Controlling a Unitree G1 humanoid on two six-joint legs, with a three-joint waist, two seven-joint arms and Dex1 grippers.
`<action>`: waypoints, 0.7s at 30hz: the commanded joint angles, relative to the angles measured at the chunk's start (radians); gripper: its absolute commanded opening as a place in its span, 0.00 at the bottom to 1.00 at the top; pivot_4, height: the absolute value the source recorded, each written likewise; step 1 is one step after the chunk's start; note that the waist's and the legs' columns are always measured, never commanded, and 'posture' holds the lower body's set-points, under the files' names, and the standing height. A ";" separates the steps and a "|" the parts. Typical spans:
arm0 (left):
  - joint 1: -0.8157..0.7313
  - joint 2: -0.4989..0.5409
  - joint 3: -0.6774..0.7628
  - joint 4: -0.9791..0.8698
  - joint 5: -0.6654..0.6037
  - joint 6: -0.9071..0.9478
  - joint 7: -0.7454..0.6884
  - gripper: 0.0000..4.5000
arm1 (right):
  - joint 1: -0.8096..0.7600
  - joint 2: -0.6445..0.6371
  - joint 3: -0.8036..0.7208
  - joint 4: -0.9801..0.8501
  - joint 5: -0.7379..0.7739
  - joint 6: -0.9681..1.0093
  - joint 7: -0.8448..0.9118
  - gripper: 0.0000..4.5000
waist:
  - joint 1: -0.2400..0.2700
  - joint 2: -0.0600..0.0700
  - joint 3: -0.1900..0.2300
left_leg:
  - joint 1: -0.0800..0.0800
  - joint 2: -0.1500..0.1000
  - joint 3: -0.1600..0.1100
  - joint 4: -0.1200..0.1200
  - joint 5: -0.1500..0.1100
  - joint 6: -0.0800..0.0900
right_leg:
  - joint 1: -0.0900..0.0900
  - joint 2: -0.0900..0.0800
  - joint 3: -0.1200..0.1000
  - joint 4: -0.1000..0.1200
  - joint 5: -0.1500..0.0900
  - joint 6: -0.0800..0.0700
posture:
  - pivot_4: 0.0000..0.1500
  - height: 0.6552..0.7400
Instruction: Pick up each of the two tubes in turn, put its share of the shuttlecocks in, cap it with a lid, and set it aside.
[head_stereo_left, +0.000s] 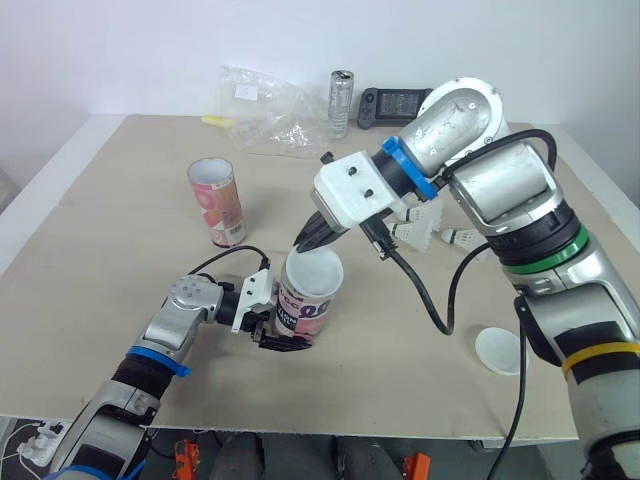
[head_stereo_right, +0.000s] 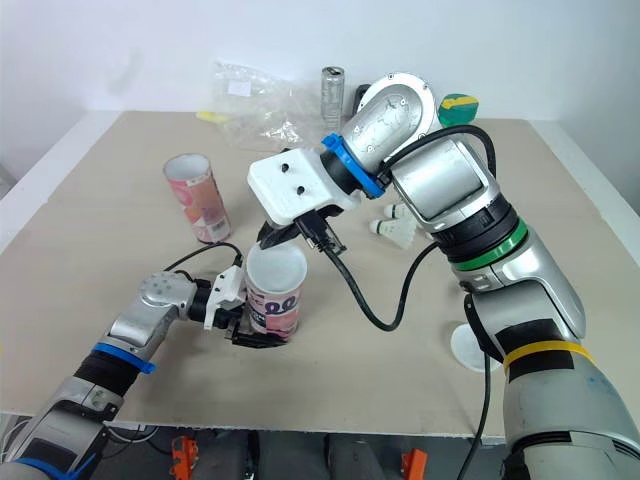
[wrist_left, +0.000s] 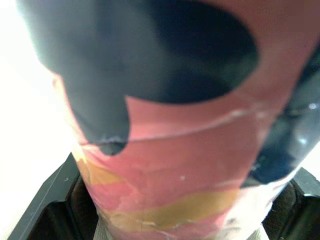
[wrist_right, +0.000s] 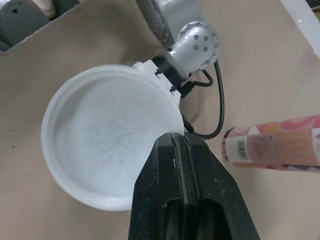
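no legible txt — barcode (wrist_right: 243, 149) on far tube (wrist_right: 280, 142), digits too small; held tube (head_stereo_left: 305, 300) print blurred.

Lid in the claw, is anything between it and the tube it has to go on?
No, nothing visible is in the way. The right claw pinches the white lid by its rim, right at the top of the tube that the left claw holds upright.

The near tube (head_stereo_left: 303, 312) wears a glossy printed paper wrap, slightly wrinkled along a seam, and the lid (wrist_right: 107, 135) on it is frosted white plastic with a fine grainy face. The counter (head_stereo_left: 110, 210) is smooth matt tan board; the bag (head_stereo_left: 262, 115) is clear crinkled film, the can (head_stereo_left: 341, 102) dull metal.
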 joint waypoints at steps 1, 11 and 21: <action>0.037 0.028 -0.028 0.032 0.049 0.028 -0.003 0.84 | 0.025 -0.013 0.013 -0.047 -0.010 -0.014 0.039 0.00 | 0.000 0.000 0.000 | 0.000 0.000 0.000 0.000 0.000 0.000 | 0.000 0.000 0.000 0.000 0.000 0.000 | 1.00 0.81; 0.046 0.034 -0.018 0.010 0.038 0.054 -0.002 0.84 | 0.043 -0.014 0.027 -0.017 -0.118 -0.127 0.029 0.00 | 0.000 0.000 0.000 | 0.002 0.000 -0.001 -0.001 -0.001 0.001 | 0.002 0.000 -0.001 0.000 -0.001 -0.001 | 1.00 0.81; 0.043 0.030 -0.015 0.015 0.042 0.057 -0.003 0.84 | -0.032 0.001 -0.031 0.043 -0.054 -0.093 0.039 0.00 | -0.001 0.000 0.000 | 0.005 0.001 0.001 -0.001 -0.001 0.001 | 0.003 0.001 -0.001 0.000 -0.001 -0.001 | 1.00 0.81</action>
